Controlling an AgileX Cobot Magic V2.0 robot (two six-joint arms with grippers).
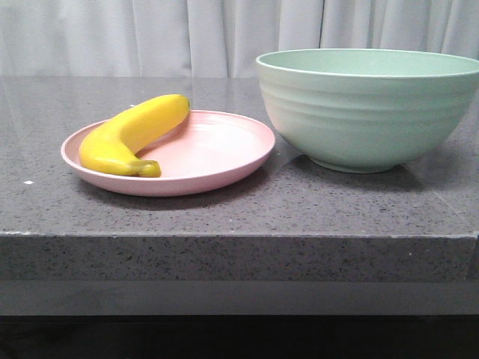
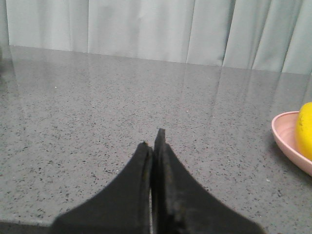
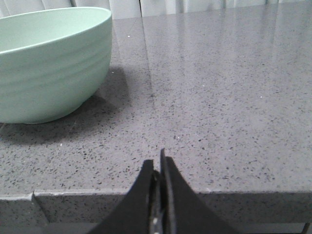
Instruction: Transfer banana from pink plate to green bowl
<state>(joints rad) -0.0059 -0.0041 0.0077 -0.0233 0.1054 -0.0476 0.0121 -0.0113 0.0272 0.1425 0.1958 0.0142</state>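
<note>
The yellow banana [image 1: 131,134] lies on the left half of the pink plate [image 1: 217,153], its dark stem tip toward the front. The green bowl [image 1: 367,108] stands upright just right of the plate, empty as far as I can see. No gripper shows in the front view. In the left wrist view my left gripper [image 2: 152,139] is shut and empty over bare counter, with the plate's rim [image 2: 287,139] and a bit of banana [image 2: 306,129] off to one side. In the right wrist view my right gripper [image 3: 157,161] is shut and empty at the counter's front edge, the bowl [image 3: 48,63] apart from it.
The things stand on a speckled grey stone counter [image 1: 239,213] with a thick front edge [image 1: 239,258]. Pale curtains [image 1: 150,34] hang behind it. Bare counter lies to the left of the plate [image 2: 97,107] and to the right of the bowl [image 3: 229,87].
</note>
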